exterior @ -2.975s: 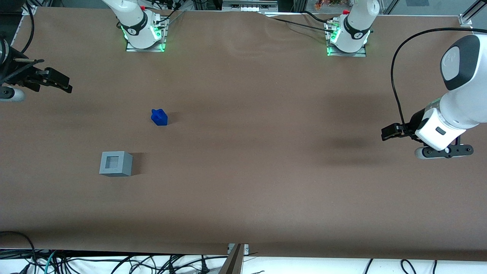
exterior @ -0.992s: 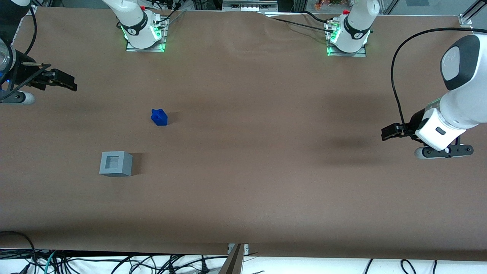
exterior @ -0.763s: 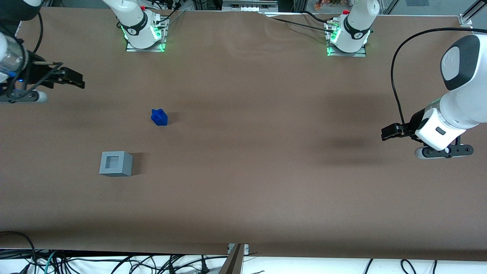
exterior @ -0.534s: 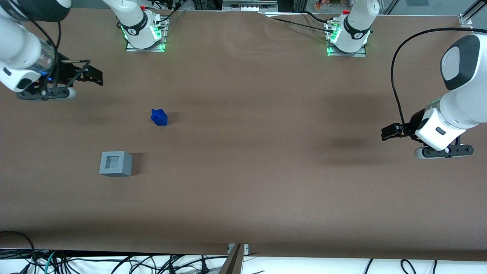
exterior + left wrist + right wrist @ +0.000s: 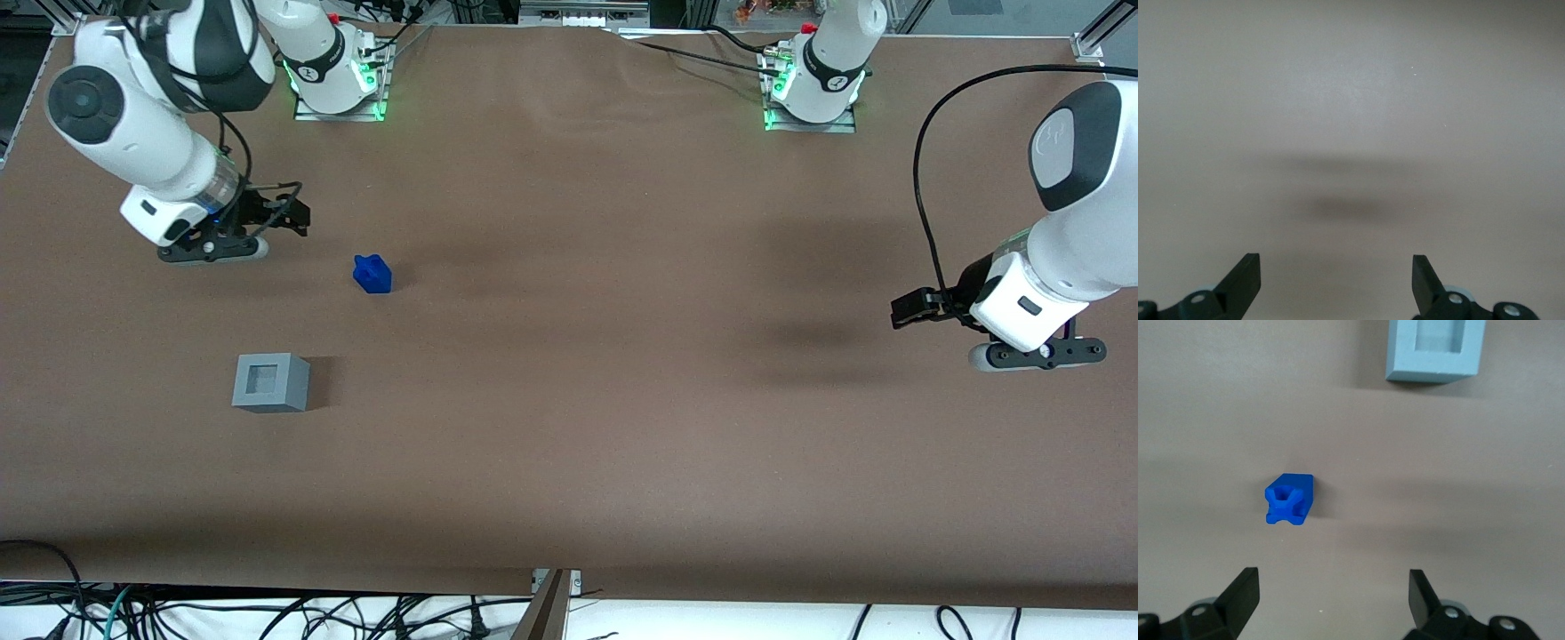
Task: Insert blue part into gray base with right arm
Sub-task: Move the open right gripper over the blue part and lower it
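The blue part stands alone on the brown table, notched top up; the right wrist view shows it as the blue part ahead of the fingertips. The gray base sits nearer the front camera, its square socket facing up and nothing in it, also seen as the gray base. My right arm's gripper hovers above the table a short way from the blue part, toward the working arm's end. The gripper is open, its jaws spread wide with only bare table between them.
Two arm mounts with green lights stand along the table's edge farthest from the front camera. Cables hang below the edge nearest it. The brown table surface spreads wide around both parts.
My right arm has swung in from the table's end toward the blue part, the gripper dropping more than it moved across. The blue part and gray base have not moved.
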Motion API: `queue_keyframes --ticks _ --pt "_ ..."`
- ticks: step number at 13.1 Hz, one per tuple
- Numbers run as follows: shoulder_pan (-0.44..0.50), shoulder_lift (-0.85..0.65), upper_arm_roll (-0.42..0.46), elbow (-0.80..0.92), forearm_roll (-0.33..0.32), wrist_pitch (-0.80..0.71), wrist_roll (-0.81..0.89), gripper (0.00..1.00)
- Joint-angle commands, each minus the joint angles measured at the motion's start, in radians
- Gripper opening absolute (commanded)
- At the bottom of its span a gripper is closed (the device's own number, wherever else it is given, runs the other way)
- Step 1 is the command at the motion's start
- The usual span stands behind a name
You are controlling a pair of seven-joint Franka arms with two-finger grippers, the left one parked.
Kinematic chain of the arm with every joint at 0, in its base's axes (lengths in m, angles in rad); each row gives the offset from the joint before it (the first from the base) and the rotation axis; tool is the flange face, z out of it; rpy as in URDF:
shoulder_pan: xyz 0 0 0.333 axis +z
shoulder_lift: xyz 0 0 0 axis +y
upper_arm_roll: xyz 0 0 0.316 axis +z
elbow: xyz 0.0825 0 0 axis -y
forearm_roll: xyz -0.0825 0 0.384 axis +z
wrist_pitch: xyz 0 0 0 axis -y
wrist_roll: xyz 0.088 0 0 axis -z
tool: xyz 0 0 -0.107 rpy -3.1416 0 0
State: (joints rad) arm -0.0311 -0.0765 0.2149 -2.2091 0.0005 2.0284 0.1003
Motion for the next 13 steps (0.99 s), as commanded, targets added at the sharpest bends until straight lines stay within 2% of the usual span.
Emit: queue_keyframes --ticks 1,6,13 --pt "-0.006 0.023 0.056 -0.044 0.001 0.090 0.071 0.99" --pt "0.002 0.138 0.063 -0.083 0.001 0.265 0.072 0.99" --pt "0.043 0.193 0.063 -0.101 0.000 0.317 0.117 0.99"
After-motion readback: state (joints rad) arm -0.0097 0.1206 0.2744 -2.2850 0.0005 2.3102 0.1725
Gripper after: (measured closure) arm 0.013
